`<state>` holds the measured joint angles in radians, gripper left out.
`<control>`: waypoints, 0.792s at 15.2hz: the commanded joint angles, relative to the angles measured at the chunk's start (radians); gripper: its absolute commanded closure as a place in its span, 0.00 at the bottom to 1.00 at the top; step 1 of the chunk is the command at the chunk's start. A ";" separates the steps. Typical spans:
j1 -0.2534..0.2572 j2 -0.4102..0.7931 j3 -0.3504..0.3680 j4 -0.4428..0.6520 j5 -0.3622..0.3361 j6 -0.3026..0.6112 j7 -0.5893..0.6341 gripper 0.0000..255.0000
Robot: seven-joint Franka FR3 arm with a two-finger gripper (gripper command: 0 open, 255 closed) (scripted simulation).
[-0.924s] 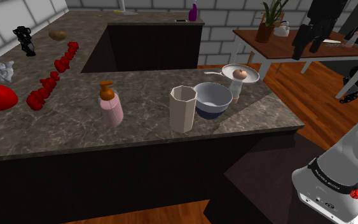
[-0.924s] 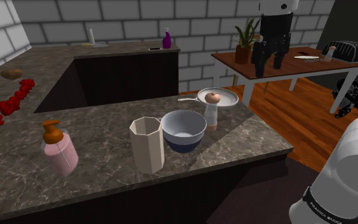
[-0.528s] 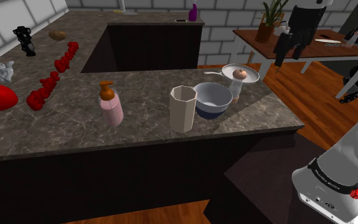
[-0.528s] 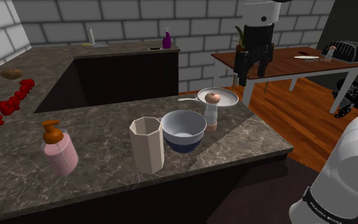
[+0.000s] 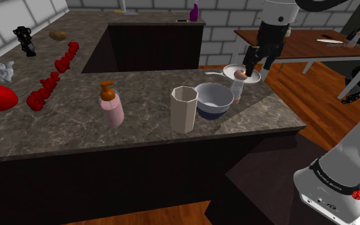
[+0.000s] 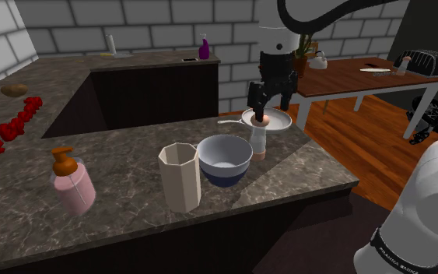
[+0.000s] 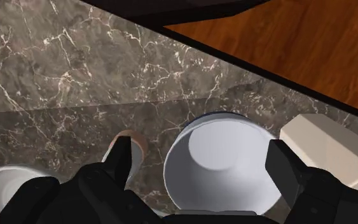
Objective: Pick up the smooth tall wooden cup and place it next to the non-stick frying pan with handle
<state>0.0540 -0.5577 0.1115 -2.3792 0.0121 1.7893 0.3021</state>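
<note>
A slim, smooth, pale shaker (image 5: 238, 89) with a brownish top stands on the dark marble counter (image 5: 140, 108), right against a pale frying pan (image 5: 231, 70) whose handle points to the shoulder view's left. My black gripper (image 5: 259, 64) hangs open just above the pan and this shaker, holding nothing. In the wrist view the slim shaker (image 7: 133, 141) sits by one finger, and the pan's rim (image 7: 2, 184) lies beyond it. A blue-grey bowl (image 7: 222, 168) lies below the gap between the fingers. A wider faceted pale cup (image 5: 184, 108) stands beside the bowl (image 5: 213, 99).
A pink soap dispenser (image 5: 112, 104) stands further along the counter, with red pieces (image 5: 50, 83) beyond it. The counter's corner edge (image 5: 287, 121) drops to a wooden floor. Behind the arm stands a wooden table (image 5: 313, 48) with a kettle (image 6: 317, 60).
The arm has swung from over the wooden table to the shoulder view's left and come down over the pan. The fingers have stayed open.
</note>
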 commanded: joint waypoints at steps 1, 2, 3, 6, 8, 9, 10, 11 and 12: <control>0.009 0.060 0.028 0.005 0.011 0.068 0.035 0.00; 0.013 0.087 0.042 0.013 0.015 0.093 0.052 0.00; 0.017 0.115 0.056 0.022 0.017 0.118 0.069 0.00; 0.028 0.203 0.095 0.056 0.017 0.188 0.122 0.00; 0.033 0.265 0.121 0.086 0.011 0.231 0.159 0.00; 0.036 0.297 0.133 0.103 0.006 0.252 0.178 0.00; 0.039 0.330 0.145 0.121 -0.001 0.271 0.197 0.00; 0.041 0.363 0.157 0.140 -0.009 0.289 0.217 0.00; 0.044 0.396 0.168 0.161 -0.019 0.306 0.237 0.00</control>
<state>0.0957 -0.1918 0.2690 -2.2348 0.0013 2.0766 0.5203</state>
